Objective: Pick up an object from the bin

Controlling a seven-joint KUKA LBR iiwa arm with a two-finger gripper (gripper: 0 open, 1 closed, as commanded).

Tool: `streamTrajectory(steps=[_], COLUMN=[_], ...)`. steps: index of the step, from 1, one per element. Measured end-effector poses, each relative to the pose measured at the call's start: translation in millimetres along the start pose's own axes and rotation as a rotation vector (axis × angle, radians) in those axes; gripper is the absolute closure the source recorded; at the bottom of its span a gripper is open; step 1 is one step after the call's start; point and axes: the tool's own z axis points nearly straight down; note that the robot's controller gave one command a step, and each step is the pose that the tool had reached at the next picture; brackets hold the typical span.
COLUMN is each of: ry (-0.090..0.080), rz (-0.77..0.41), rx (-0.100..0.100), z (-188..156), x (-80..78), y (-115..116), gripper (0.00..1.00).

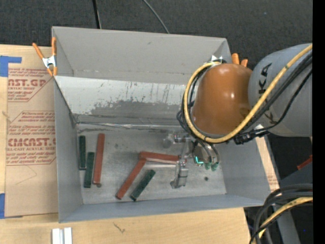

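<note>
Sticks [129, 179] in bin [127, 90] left of end effector [179, 179]

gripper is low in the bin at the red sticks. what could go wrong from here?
1. The gripper is at the right end of the horizontal red stick, not its middle; a grasp there may let it swing or slip.
2. That stick's left end meets the diagonal red stick, with a dark green stick alongside; lifting could drag or knock them.
</note>
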Motion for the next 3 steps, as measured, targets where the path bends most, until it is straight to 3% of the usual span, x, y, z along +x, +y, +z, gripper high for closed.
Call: streamTrajectory(steps=[1, 2, 3], ry=[-0.008, -0.016, -0.01], rz=[0.0, -0.029, -0.04], rx=[0.0, 0.0, 0.001], z=[-4.0, 55.8, 105.6], x=[-1.7, -30.5, -41.0], y=[-0.3, -13.4, 12.0], gripper=[0.0, 0.0, 0.0])
